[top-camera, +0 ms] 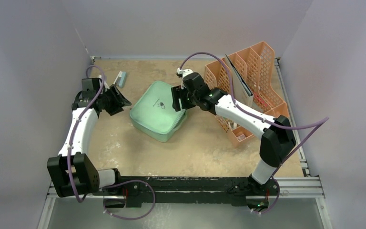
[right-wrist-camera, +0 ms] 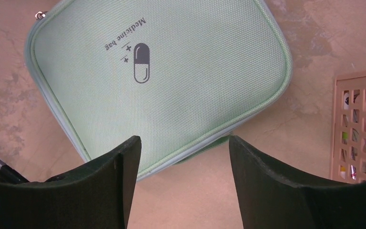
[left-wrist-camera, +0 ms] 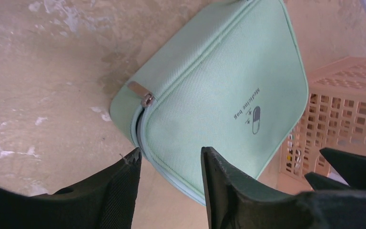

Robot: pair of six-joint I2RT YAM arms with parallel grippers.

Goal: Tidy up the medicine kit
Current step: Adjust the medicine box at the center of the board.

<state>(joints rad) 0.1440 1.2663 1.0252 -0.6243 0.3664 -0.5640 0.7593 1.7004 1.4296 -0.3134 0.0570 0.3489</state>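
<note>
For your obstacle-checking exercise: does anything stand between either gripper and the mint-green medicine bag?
Nothing visible does. The left gripper stands open at the zipper side of the medicine bag, and the right gripper is open just over its opposite edge. The peach rack stands aside.

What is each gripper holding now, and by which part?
Nothing is held. The left gripper and the right gripper stand open by the mint-green medicine bag, gripping no part of it.

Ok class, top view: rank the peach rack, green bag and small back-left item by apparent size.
1. peach rack, clearly largest
2. green bag
3. small back-left item, by far smallest
</note>
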